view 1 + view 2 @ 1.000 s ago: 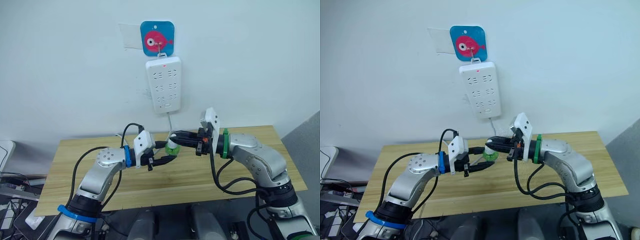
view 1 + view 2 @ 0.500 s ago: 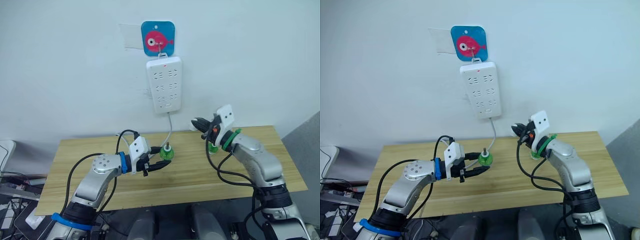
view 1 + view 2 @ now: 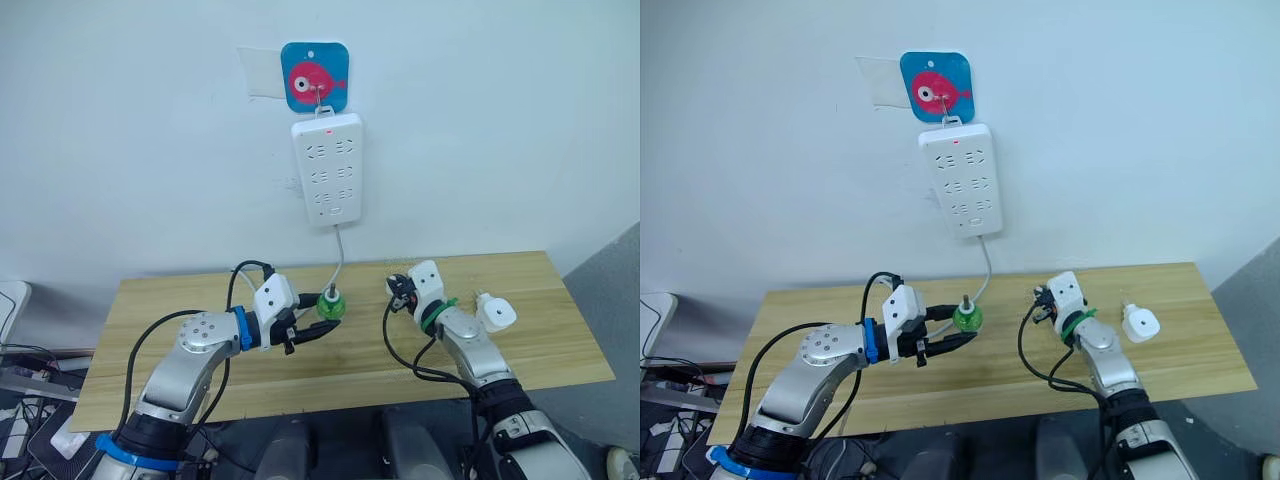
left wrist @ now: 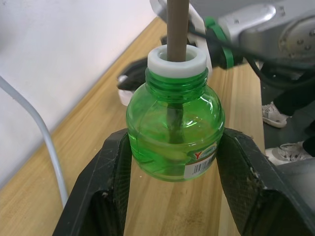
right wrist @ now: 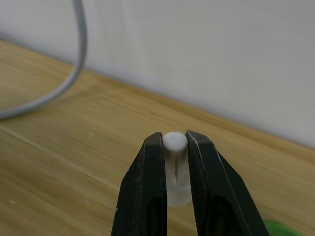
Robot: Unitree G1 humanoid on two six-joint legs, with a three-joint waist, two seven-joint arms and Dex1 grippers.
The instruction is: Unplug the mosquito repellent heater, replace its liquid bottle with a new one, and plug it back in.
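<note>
gripping green bottle (image 4: 174, 130), left hand (image 3: 308, 322); right hand (image 5: 174, 162) pinching white cap (image 5: 175, 142); wooden table (image 3: 180, 350), white wall (image 3: 140, 150).

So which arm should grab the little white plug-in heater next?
Probably right: the small white rounded heater lies beside the right gripper, which pinches only a white cap. The left gripper holds the green bottle.

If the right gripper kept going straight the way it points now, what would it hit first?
Probably the wooden table near its back edge, then the wall. The right gripper, shut on a small white cap, angles slightly downward; depth is uncertain.
</note>
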